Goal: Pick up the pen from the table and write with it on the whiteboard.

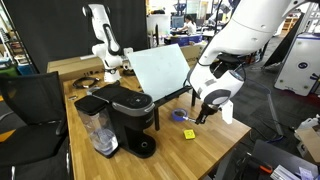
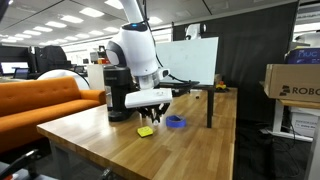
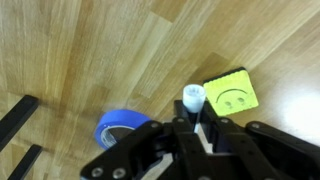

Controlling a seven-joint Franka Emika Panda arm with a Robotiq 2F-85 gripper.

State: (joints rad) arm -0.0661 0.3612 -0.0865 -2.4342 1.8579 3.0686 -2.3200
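Light-wood table, bare grain over most of it. It stands in an open office-lab with ceiling strip lights and dark curtains behind.

Count:
- one whiteboard, tilted on a thin black stand
- one black coffee maker
- one blue tape roll
- one yellow note
- one pen

Gripper sits low over the table, near the tape roll and the note. Its fingers are closed in on the pen, whose pale rounded end sticks out past them. That end does not touch the wood.

Wrist view only: a smiley face drawn on the note, and two black stand feet at the frame edge.

In an exterior view: an orange sofa and a cardboard box. Neither exterior view shows the pen clearly.
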